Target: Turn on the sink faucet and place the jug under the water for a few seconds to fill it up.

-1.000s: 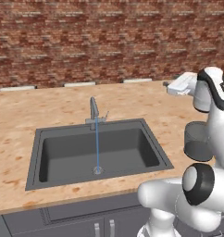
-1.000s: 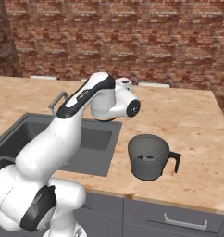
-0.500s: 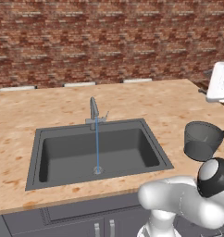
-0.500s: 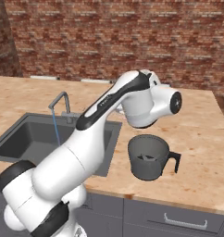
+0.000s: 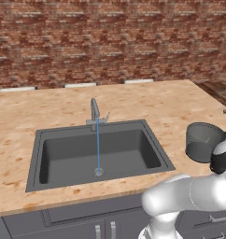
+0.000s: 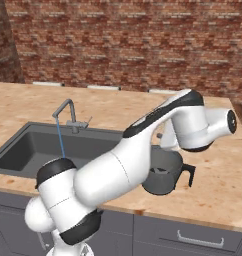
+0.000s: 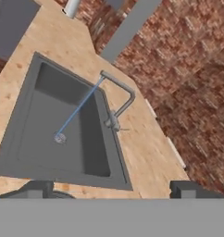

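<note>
I am looking at the sink faucet (image 5: 94, 113) already running: the water (image 5: 98, 149) is dropping in a thin straight line onto the drain of the sink (image 5: 147, 154), so I judge the tap step done and the jug (image 5: 202, 141) next. The jug is standing upright on the table (image 5: 49, 109) to the right of the sink, well apart from the stream, rim up, its long axis vertical; in the right base view its black handle is pointing away from the sink. I am holding the gripper (image 7: 111, 190) with its fingers (image 7: 185, 189) spread wide and nothing between them, above the jug's side of the sink, presumably to come down on the jug.
</note>
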### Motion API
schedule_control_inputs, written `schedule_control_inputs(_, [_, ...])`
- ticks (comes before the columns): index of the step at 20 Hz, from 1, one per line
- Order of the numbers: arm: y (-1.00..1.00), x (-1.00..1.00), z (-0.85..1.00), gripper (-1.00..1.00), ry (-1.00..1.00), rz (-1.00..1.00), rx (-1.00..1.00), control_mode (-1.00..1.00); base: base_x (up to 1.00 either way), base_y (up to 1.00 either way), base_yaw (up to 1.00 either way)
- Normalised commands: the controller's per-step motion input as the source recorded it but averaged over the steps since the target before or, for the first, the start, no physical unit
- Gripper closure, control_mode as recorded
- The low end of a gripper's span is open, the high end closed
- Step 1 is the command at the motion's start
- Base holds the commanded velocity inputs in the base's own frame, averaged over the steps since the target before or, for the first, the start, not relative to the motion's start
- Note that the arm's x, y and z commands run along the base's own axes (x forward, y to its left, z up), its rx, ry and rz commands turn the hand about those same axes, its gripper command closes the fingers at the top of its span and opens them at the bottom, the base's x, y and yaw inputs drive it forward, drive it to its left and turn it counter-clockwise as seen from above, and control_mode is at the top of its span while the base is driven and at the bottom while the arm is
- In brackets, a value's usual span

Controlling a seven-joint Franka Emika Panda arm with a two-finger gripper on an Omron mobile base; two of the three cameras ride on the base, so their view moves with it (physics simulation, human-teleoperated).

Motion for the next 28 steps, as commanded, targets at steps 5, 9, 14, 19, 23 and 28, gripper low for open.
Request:
schedule_control_inputs(5, [-0.85, -0.11, -0.87, -1.00, -0.01, 0.22, -0.04, -1.00, 0.00, 0.00, 0.00])
schedule_control_inputs(9, [-0.50, -0.33, -0.57, -1.00, -0.10, 0.21, 0.00, -1.00, 0.00, 0.00, 0.00])
schedule_control_inputs(14, [-0.31, -0.28, -0.46, -1.00, -0.09, 0.17, 0.00, -1.00, 0.00, 0.00, 0.00])
schedule_control_inputs(19, [-0.06, 0.01, -0.38, -1.00, 0.00, 0.07, 0.00, -1.00, 0.00, 0.00, 0.00])
schedule_control_inputs(23, [0.01, 0.20, -0.31, -1.00, 0.03, 0.00, 0.00, -1.00, 0.00, 0.00, 0.00])
schedule_control_inputs(28, [0.10, 0.18, -0.38, -1.00, 0.07, 0.00, 0.00, -1.00, 0.00, 0.00, 0.00])
